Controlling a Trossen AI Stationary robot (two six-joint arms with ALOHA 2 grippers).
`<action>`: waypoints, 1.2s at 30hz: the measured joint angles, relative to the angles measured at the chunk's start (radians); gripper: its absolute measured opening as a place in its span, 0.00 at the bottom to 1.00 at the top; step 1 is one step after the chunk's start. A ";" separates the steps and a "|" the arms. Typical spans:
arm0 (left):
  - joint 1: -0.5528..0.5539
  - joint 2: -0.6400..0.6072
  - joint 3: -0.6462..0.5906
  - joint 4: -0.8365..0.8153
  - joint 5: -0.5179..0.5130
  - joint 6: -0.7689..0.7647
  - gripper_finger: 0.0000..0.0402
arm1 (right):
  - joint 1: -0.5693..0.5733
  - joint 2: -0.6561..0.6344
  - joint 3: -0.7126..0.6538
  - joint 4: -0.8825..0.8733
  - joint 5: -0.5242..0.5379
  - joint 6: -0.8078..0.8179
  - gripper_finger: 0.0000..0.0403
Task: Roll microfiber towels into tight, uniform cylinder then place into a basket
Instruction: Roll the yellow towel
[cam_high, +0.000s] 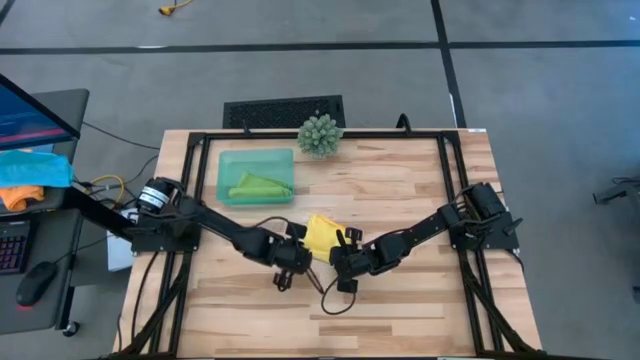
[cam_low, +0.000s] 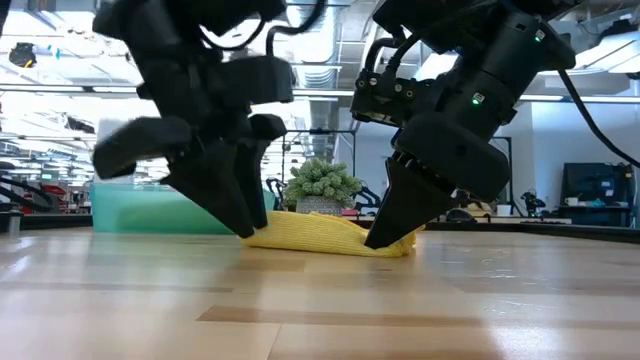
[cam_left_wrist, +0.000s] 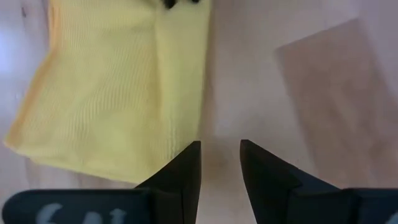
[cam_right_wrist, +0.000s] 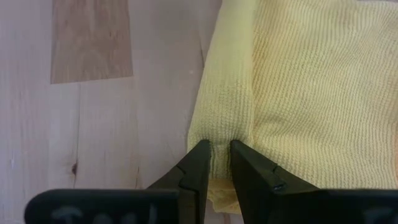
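Observation:
A bright yellow microfiber towel lies partly folded on the wooden table's middle. My right gripper comes down at its right end and is shut on a fold of it. My left gripper points down at the towel's left end. Its fingers are a little apart with bare wood between them, and the cloth lies just beside one fingertip. A green towel, rolled up, lies inside the teal basket at the far left. My left gripper: one fingertip stands at the yellow towel's edge, and I cannot tell whether it touches the cloth. My right gripper pinches a raised fold at the towel's edge between its two fingers, which slant down from above. The rest of the towel lies slack on the table.
A spiky green ball plant stands at the far edge, right of the basket. A black frame runs round the tabletop. Bare wood lies toward the near edge and at the right.

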 joint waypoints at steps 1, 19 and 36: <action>0.010 0.000 -0.008 0.009 -0.005 0.005 0.26 | 0.000 0.000 0.000 0.000 0.000 0.000 0.23; 0.071 -0.001 -0.036 0.039 0.012 0.023 0.26 | 0.000 0.000 0.000 0.001 -0.001 0.000 0.23; 0.159 -0.003 -0.088 0.112 0.018 0.030 0.17 | 0.008 0.003 0.032 -0.006 -0.026 -0.028 0.23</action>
